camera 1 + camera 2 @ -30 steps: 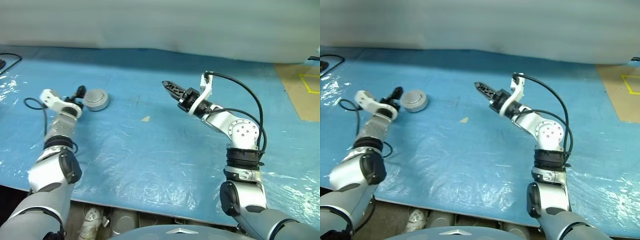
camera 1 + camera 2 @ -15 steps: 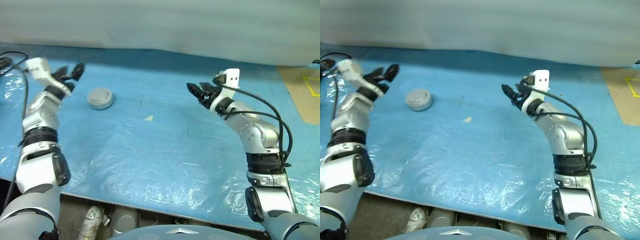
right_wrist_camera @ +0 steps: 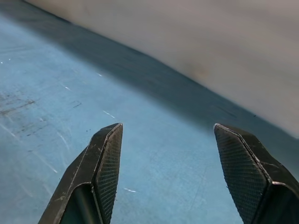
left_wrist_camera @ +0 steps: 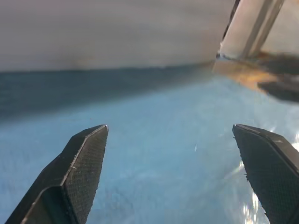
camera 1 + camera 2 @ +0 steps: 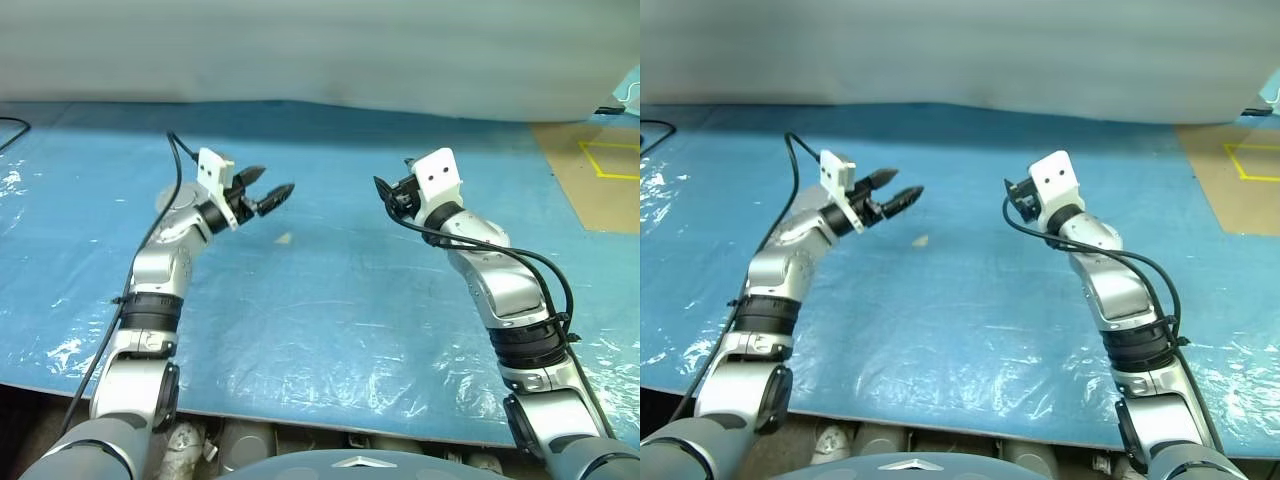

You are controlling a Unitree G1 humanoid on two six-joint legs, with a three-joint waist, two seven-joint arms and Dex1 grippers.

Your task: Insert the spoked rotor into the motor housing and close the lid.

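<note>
Both my grippers hover above the blue sheet; left gripper wide open, right gripper parted, each empty, awaiting parts.

Glossy, crinkled blue plastic sheet covers table.

counter: covered by blue plastic sheet, wrinkled and glossy | small tan scrap lying near centre | black cable at 10 o'clock edge
</note>
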